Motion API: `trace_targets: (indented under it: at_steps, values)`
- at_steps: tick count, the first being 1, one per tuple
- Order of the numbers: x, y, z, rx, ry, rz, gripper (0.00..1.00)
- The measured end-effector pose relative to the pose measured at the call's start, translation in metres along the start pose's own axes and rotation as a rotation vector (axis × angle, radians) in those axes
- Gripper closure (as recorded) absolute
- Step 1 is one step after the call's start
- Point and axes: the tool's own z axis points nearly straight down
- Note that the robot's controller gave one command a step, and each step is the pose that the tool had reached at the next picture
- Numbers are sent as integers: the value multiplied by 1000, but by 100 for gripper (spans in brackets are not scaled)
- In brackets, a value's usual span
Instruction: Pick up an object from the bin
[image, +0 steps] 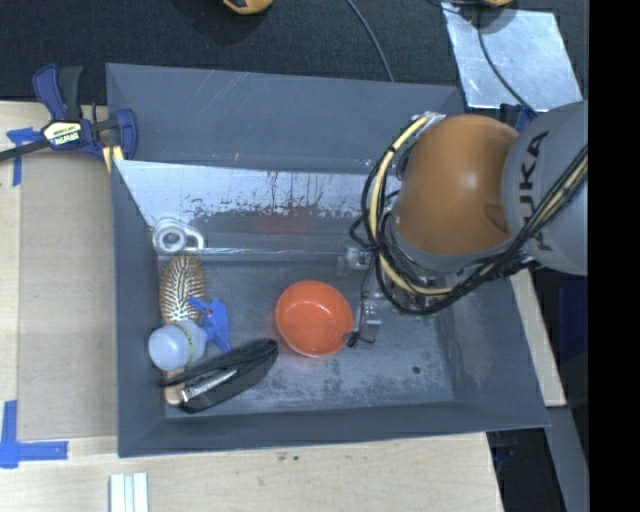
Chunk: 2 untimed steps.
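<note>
Grey bin (440, 365), mid-frame: orange bowl (313, 318) sits immediately left of the hand (363, 325), rim at its tip. Hand apart or together: cannot tell.

A pale beige tabletop (60, 300) lay to the left of and below the grey bin (300, 110), and a dark surface (150, 35) stretched beyond its far rim, crossed by a thin black cable (374, 45). Light glinted off the bin's far inner wall.
</note>
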Motion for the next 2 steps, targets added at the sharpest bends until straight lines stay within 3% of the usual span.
trace_targets:
  at_steps: [1, 2]
  values:
    - [-1, 13, 68, -1, -7, -17, 0]
    - [11, 21, 73, 0, -11, -65, 0]
